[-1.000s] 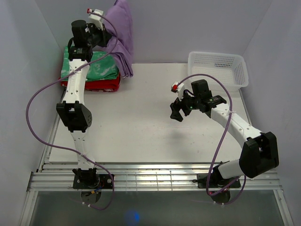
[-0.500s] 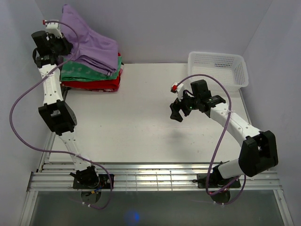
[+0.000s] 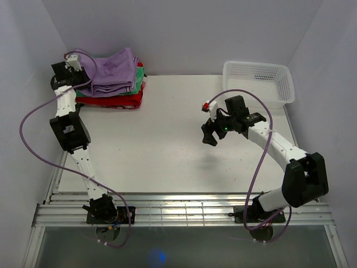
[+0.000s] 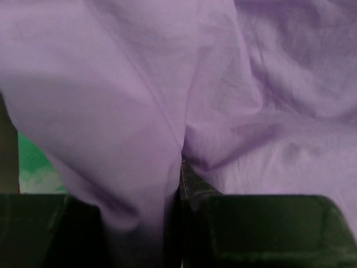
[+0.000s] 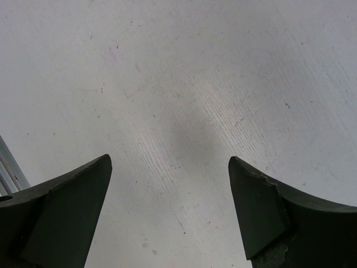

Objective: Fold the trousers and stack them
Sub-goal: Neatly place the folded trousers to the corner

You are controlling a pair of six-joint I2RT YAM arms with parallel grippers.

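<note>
On the white table (image 3: 167, 151), the folded lavender fabric trousers (image 3: 114, 70) lie just ahead of the left pincer (image 4: 179, 207), atop a pile of green-mottled and red folded garments (image 3: 120, 102). That pincer is opening around a trouser fold; better to let go only once edges sit square. The right pincer (image 3: 209, 133) gapes wide, empty.

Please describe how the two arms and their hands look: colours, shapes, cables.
The left arm and right arm have slim white links and bulky black joints. A purple cable loops along each. The right hand is black with wedge-shaped fingers; a red tag sits nearby.
</note>
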